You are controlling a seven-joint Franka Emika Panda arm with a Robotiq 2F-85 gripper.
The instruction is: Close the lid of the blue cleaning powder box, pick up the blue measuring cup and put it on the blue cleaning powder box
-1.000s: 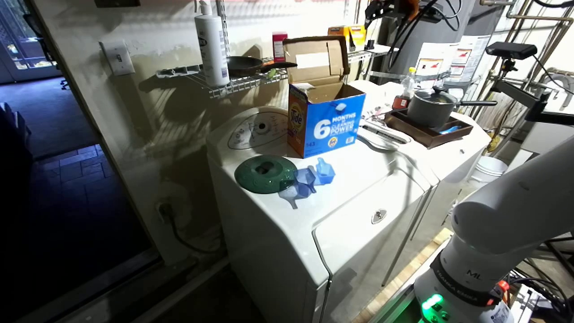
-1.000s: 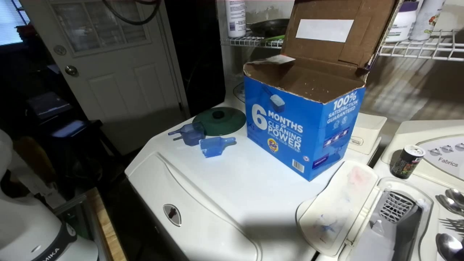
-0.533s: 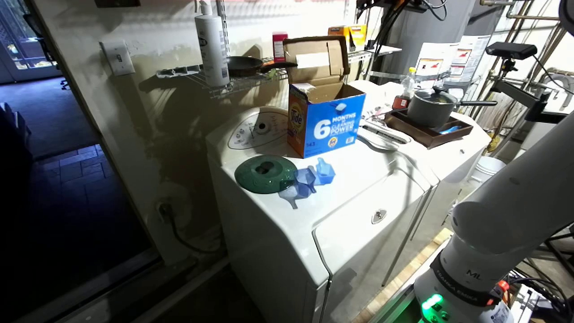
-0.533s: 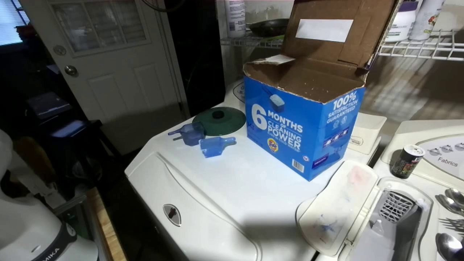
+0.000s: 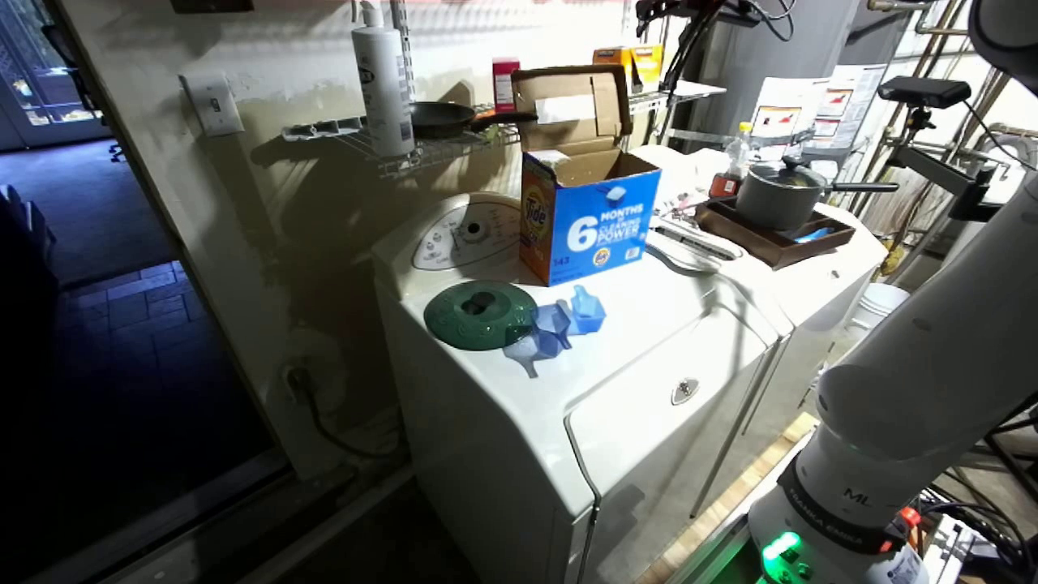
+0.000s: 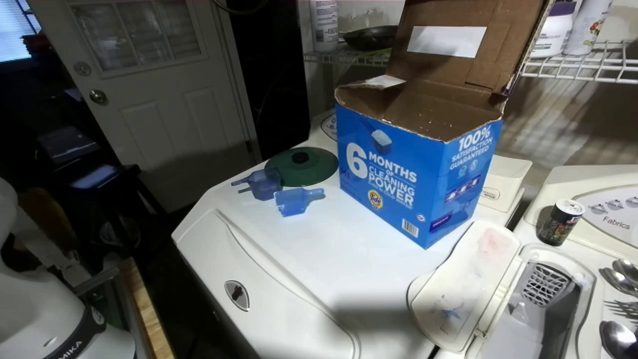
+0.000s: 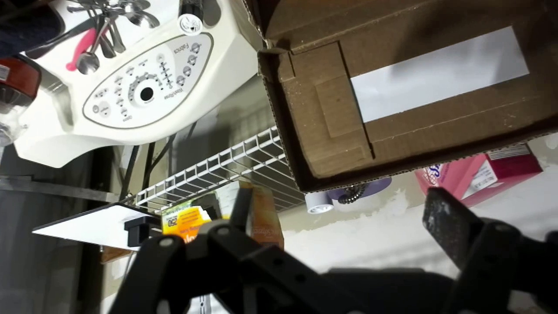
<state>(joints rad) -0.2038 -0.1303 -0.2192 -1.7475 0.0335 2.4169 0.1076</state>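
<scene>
The blue cleaning powder box stands upright on the white washer in both exterior views. Its lid is raised at the back, brown inner face with a white label showing; it fills the upper right of the wrist view. Two translucent blue measuring cups lie in front of the box: a lighter one and a darker one. My gripper is open and empty, its fingers wide apart, below the lid's edge in the wrist view. Dark wrist parts show at the top of an exterior view.
A dark-green round disc lies beside the cups. A wire shelf with a pan, a bottle and cartons is behind the box. A pot in a brown tray and an open dispenser are to the side.
My wrist and its cables have moved left and up at the top of an exterior view, and the arm has shifted with them. The box, lid and cups have not moved.
</scene>
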